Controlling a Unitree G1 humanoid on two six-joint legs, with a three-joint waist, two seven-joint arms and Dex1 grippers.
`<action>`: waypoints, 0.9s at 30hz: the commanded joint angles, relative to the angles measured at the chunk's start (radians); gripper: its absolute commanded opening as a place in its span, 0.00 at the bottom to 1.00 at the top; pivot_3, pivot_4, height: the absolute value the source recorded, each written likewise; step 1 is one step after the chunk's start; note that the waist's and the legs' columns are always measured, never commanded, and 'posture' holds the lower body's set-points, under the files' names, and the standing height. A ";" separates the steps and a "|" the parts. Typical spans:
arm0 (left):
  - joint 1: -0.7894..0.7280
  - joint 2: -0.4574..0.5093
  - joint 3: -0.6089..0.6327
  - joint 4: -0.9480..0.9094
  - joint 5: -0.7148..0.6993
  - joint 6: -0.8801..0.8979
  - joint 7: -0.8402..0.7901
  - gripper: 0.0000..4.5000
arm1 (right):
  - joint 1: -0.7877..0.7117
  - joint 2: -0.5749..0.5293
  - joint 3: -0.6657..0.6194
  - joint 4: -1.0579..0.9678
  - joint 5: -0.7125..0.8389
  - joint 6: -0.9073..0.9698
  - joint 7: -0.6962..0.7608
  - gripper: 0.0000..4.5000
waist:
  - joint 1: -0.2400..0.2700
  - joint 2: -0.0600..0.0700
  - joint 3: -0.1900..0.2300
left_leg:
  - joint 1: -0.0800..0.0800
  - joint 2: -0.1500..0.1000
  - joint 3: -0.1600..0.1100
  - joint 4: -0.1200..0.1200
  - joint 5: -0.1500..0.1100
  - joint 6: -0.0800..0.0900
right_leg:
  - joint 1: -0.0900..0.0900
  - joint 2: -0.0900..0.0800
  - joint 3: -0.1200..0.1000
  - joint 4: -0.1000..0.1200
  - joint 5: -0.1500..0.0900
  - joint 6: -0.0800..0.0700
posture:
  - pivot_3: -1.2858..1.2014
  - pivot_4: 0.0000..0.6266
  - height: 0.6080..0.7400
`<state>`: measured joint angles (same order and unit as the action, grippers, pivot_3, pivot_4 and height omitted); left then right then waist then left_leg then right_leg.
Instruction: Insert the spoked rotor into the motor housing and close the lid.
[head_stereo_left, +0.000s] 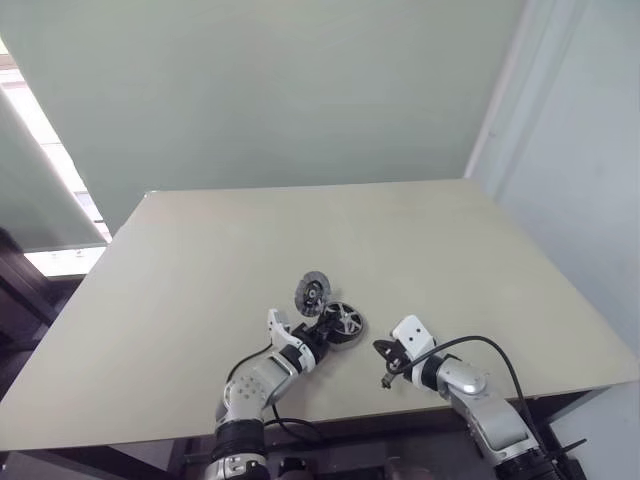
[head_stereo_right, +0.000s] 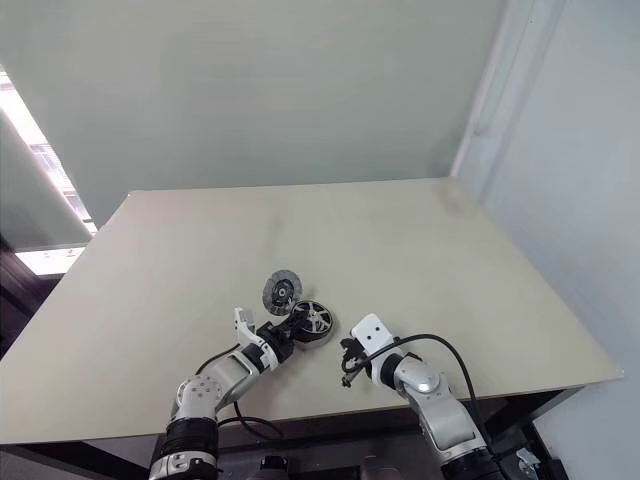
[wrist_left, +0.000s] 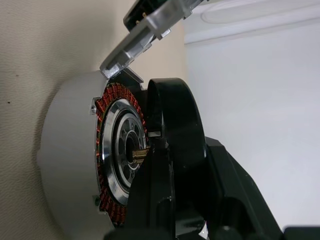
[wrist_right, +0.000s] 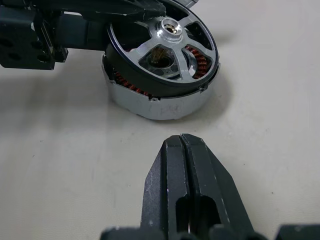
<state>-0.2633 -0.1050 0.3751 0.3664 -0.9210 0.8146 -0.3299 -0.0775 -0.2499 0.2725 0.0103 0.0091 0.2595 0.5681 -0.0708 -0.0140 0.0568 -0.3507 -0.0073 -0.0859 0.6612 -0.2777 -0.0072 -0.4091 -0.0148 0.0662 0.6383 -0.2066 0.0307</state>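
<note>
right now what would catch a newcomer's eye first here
Near the front of the pale table, the left gripper holds the spoked rotor tilted on the motor housing, copper windings showing beneath. The lid lies just behind, and the shut right gripper waits beside them.

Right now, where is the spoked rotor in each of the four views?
Left eye: low centre, on the motor housing.
Right eye: low centre-left, spoked rotor.
Left wrist: hidden behind a black finger.
Right wrist: upper centre.
Shared landmark: the housing's copper windings.
</note>
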 joint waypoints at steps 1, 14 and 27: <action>-0.024 -0.010 0.002 -0.001 0.001 -0.019 0.000 0.07 | -0.017 0.000 -0.006 -0.029 0.005 -0.017 -0.003 0.00 | 0.000 0.000 0.000 | 0.000 0.000 0.000 0.000 0.000 0.000 | 0.000 0.000 0.000 0.000 0.000 0.000 | 0.52 0.00 1.00; -0.032 -0.011 -0.001 0.007 0.013 -0.046 0.017 0.37 | -0.017 0.004 -0.003 -0.026 0.007 -0.017 -0.002 0.00 | 0.000 0.000 0.000 | 0.000 0.000 0.000 0.000 0.000 0.000 | 0.000 0.000 0.000 0.000 0.000 0.000 | 0.52 0.00 1.00; 0.079 0.057 -0.080 -0.437 -0.027 0.137 0.202 1.00 | 0.002 0.000 -0.006 -0.023 0.009 -0.023 -0.008 0.00 | -0.002 0.000 0.000 | 0.001 0.001 0.000 -0.001 0.000 0.000 | 0.000 0.001 0.001 0.001 0.000 0.000 | 0.52 0.00 1.00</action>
<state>-0.1790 -0.0616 0.3144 0.0360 -0.9206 0.9223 -0.1499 -0.0667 -0.2508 0.2796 0.0113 0.0093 0.2583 0.5658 -0.0729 -0.0139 0.0568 -0.3500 -0.0061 -0.0858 0.6600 -0.2777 -0.0073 -0.4100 -0.0143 0.0667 0.6393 -0.2066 0.0307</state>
